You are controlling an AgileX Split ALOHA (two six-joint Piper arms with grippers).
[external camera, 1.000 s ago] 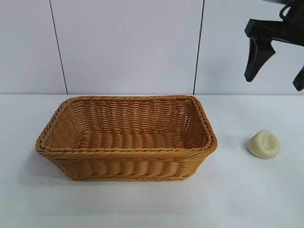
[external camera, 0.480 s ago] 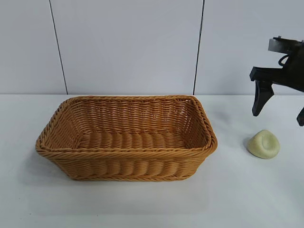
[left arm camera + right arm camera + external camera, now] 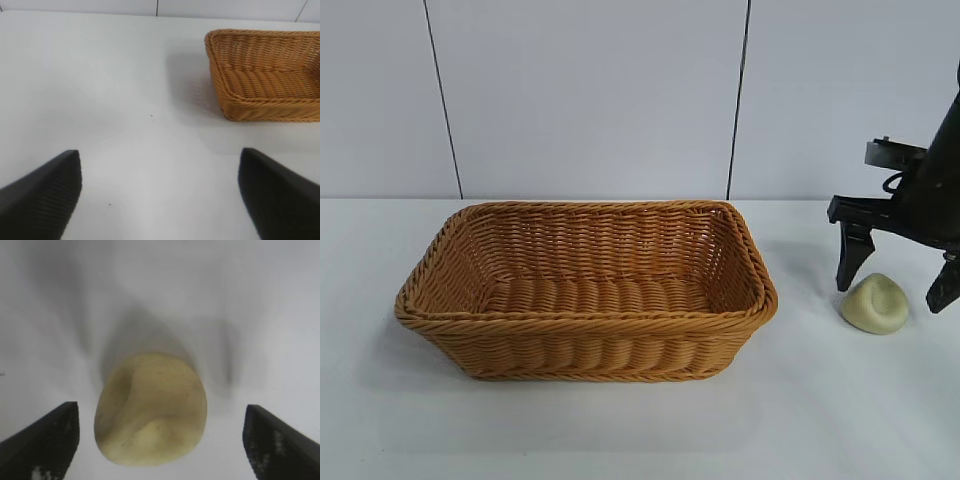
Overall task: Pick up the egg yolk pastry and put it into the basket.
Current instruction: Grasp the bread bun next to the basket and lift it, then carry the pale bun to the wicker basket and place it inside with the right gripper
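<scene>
The egg yolk pastry, a pale cream-yellow lump with a dented top, lies on the white table to the right of the basket. My right gripper is lowered over it, open, with one black finger on each side of the pastry and a gap between each finger and the lump. In the right wrist view the pastry fills the space between the fingertips. The orange-brown wicker basket has nothing in it. My left gripper is open over bare table, with the basket off to one side.
A white wall with dark vertical seams rises behind the table. The white tabletop stretches in front of the basket.
The right gripper has come down from high at the right to straddle the pastry, and its fingers have stayed wide open. The pastry and basket have not moved.
</scene>
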